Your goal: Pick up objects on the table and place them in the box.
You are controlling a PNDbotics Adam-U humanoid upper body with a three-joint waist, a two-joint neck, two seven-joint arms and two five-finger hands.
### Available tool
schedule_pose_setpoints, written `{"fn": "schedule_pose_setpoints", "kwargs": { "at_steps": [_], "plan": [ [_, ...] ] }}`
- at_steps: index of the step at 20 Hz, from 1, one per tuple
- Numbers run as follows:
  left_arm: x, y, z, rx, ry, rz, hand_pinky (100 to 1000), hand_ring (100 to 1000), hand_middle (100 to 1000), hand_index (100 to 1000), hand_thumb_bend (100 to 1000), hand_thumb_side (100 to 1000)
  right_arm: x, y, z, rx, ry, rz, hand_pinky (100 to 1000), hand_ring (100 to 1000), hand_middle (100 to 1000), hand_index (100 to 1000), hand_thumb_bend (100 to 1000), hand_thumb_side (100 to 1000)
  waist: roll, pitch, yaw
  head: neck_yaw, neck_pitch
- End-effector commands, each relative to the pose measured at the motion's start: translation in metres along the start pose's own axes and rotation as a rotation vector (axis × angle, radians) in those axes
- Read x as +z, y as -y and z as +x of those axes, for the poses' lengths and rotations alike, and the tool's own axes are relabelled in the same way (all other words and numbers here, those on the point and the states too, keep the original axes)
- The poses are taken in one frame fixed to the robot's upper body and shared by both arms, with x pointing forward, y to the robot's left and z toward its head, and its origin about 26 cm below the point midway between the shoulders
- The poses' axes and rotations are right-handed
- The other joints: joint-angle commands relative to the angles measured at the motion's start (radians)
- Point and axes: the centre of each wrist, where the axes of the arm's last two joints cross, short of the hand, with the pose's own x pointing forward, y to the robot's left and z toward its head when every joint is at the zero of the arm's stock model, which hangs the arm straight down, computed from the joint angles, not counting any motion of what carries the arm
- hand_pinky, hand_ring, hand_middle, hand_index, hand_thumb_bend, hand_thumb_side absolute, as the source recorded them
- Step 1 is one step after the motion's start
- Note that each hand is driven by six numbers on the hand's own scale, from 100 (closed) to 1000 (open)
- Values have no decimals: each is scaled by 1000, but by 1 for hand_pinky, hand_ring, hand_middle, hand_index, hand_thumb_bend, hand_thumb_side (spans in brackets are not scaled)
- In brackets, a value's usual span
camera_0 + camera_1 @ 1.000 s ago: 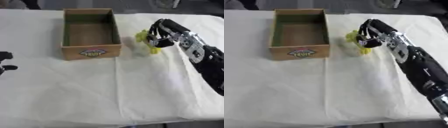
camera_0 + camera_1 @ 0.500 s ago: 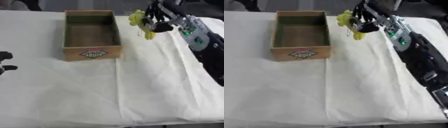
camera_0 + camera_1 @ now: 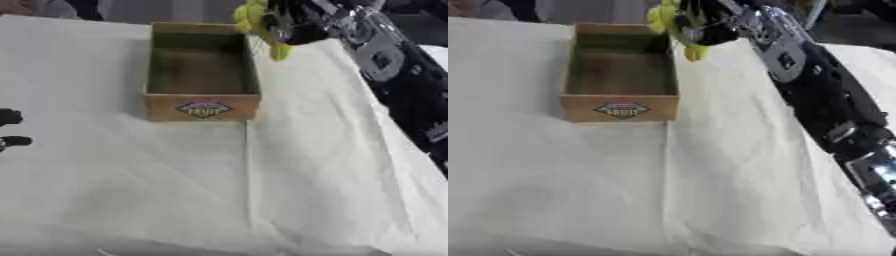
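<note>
An open cardboard box (image 3: 202, 107) with a fruit label on its front stands on the white cloth; its inside looks bare. My right hand (image 3: 293, 26) is raised above the box's far right corner, fingers curled round a yellow-green object (image 3: 255, 20) whose lower tip (image 3: 279, 51) hangs just right of the box's rim. The right arm (image 3: 815, 85) runs down the right side. Only dark fingertips of my left hand (image 3: 10, 129) show at the left edge, raised over the cloth.
A white cloth (image 3: 262, 180) with a lengthwise crease covers the table. Dark shapes, partly a person, lie beyond the far edge (image 3: 79, 7).
My right hand has lifted the yellow-green object off the cloth and carried it up and leftwards to the box's far right corner. The camera has also shifted. The left hand has stayed put.
</note>
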Motion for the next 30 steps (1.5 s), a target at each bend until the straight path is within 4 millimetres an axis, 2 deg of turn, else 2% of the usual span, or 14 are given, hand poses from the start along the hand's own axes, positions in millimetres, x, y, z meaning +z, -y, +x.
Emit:
{"fn": "schedule_pose_setpoints", "kwargs": {
  "at_steps": [1, 5, 9, 11, 14, 15, 18, 21, 24, 30],
  "plan": [
    [-6, 2, 11, -3, 45, -27, 641, 844, 618, 703, 220, 611, -7, 8, -1, 26, 2, 1, 196, 292, 376, 535, 100, 194, 5, -9, 17, -18, -19],
    [-11, 6, 16, 7, 65, -52, 641, 844, 618, 703, 218, 609, -11, -4, -4, 24, -16, 33, 206, 301, 380, 541, 100, 197, 9, 1, 63, -36, -29],
    [-12, 8, 17, 12, 73, -62, 641, 845, 618, 703, 218, 609, -10, -23, -11, 32, -47, 87, 314, 398, 448, 626, 100, 242, 14, 9, 85, -49, -34],
    [-13, 9, 18, 14, 74, -64, 641, 845, 618, 703, 218, 610, -9, -33, -13, 45, -55, 133, 358, 441, 485, 670, 100, 265, 15, 11, 87, -51, -33],
    [-13, 10, 17, 16, 72, -67, 642, 845, 618, 703, 219, 610, -9, -45, -14, 64, -48, 214, 501, 577, 600, 775, 111, 326, 16, 11, 80, -51, -32],
    [-12, 10, 17, 16, 71, -68, 642, 845, 618, 703, 219, 610, -9, -48, -13, 70, -41, 245, 504, 581, 603, 777, 115, 328, 17, 10, 77, -50, -32],
    [-12, 9, 16, 16, 68, -64, 642, 845, 618, 703, 222, 610, -8, -52, -12, 74, -24, 295, 559, 653, 707, 831, 171, 332, 19, 7, 64, -47, -32],
    [-10, 8, 15, 16, 61, -57, 642, 845, 618, 702, 224, 611, -7, -50, -7, 68, 7, 289, 562, 660, 720, 836, 156, 321, 19, 3, 45, -40, -30],
    [-8, 6, 12, 13, 50, -44, 642, 845, 618, 702, 227, 613, -6, -39, 2, 23, 44, 218, 544, 652, 706, 833, 100, 262, 18, -3, 16, -21, -26],
    [-2, 1, 6, 8, 24, -10, 642, 845, 618, 702, 230, 615, 10, -2, 24, -166, 94, -1, 523, 646, 687, 830, 100, 141, 22, -19, -63, 27, -15]
  ]
}}
